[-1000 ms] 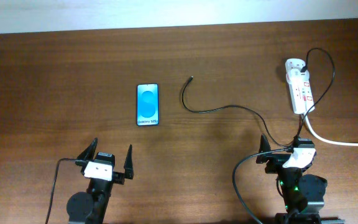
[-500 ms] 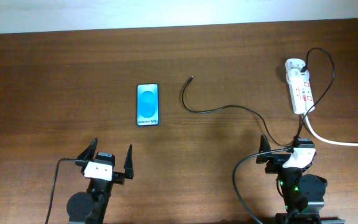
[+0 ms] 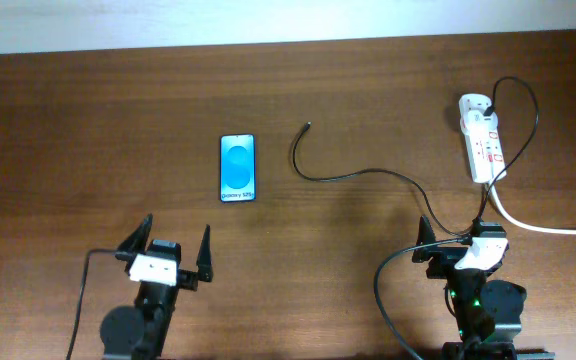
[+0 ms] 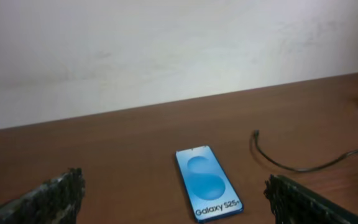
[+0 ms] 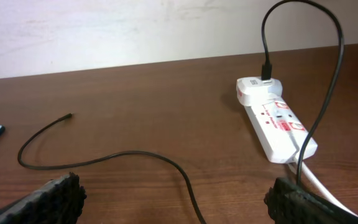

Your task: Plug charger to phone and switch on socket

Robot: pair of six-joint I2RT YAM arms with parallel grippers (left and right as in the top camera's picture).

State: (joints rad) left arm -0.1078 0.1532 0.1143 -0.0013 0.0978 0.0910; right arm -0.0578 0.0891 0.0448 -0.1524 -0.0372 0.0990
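The phone (image 3: pixel 237 168) lies flat at centre left, blue screen up, with "Galaxy S25" text; it also shows in the left wrist view (image 4: pixel 207 191). The charger (image 3: pixel 353 174), a thin black cable, curves from its free plug tip (image 3: pixel 309 125) right of the phone to a white adapter on the socket (image 3: pixel 483 140). The socket shows in the right wrist view (image 5: pixel 272 121), as does the charger (image 5: pixel 135 155). My left gripper (image 3: pixel 176 238) is open and empty, near the front edge below the phone. My right gripper (image 3: pixel 454 235) is open and empty, over the cable's near stretch.
A thick white cord (image 3: pixel 548 228) runs from the socket's near end off the right edge. The charger loops above the socket's far end (image 3: pixel 528 95). A pale wall (image 4: pixel 166 50) bounds the table's far edge. The robots' own black cables hang by each base.
My left gripper has risen slightly. The right arm, phone, charger and socket have not moved.
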